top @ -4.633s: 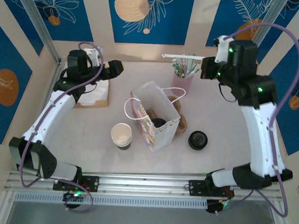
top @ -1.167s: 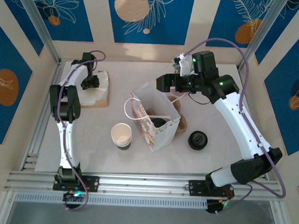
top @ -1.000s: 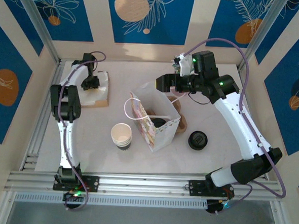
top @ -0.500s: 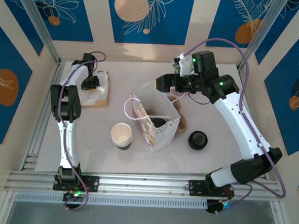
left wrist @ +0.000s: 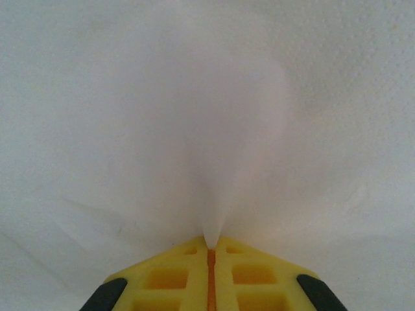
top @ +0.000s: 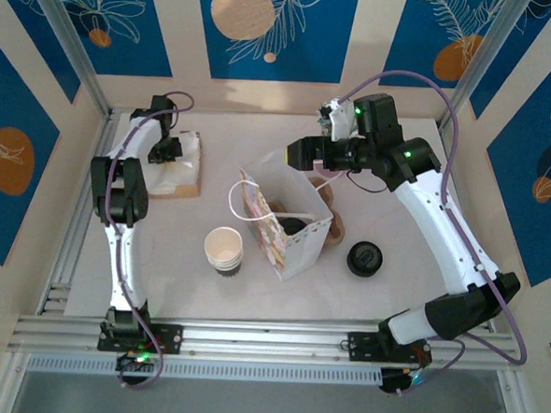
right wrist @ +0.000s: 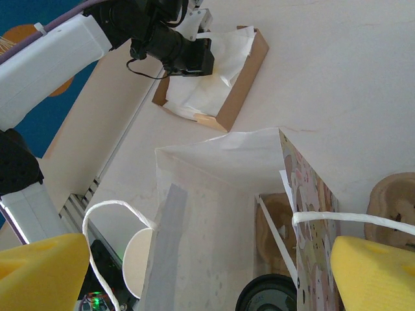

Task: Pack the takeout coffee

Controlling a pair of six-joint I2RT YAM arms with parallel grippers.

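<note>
seemingly an extras step: left gripper (left wrist: 210, 251) is clamped on a napkin (left wrist: 207, 129) in the far-left tray (top: 179, 192); next, lift it toward the bag (top: 296, 253), beneath the wide-open, empty right gripper (right wrist: 206, 269).

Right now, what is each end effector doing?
Left end effector: closed, pinching a white napkin.
Right end effector: open, holding nothing, above the paper bag.

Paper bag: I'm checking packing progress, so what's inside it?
A round black lid sits low inside the paper bag; whatever is beneath it is covered, as is the bag's floor.
</note>
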